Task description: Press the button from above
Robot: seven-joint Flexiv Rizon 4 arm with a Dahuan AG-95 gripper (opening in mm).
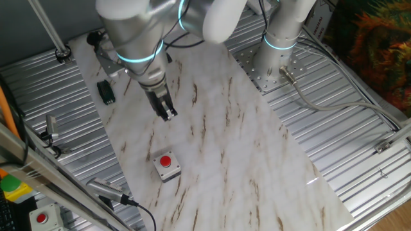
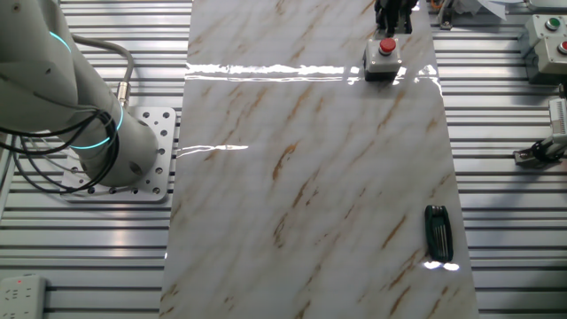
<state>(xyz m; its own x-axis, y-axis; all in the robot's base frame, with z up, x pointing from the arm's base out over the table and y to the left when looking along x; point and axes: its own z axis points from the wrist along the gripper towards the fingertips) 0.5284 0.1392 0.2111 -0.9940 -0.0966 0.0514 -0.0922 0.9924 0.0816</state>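
Observation:
The button (image 1: 166, 160) is small, round and red, on top of a small square light-grey box (image 1: 168, 171) on the marble board. It also shows in the other fixed view (image 2: 387, 46), near the board's far edge. My gripper (image 1: 169, 115) hangs above the board, pointing down, off to the side of the button and well above it. Its dark fingertips meet with no gap and hold nothing. In the other fixed view the gripper (image 2: 394, 18) is cut off by the top edge, just beyond the button.
A black flat object (image 1: 106, 92) lies on the board, also in the other fixed view (image 2: 438, 232). An off-white housing with a red button (image 1: 42, 218) and a green button on yellow (image 1: 11, 185) sit beside the board. The arm's base (image 2: 115, 155) stands on the ribbed metal table.

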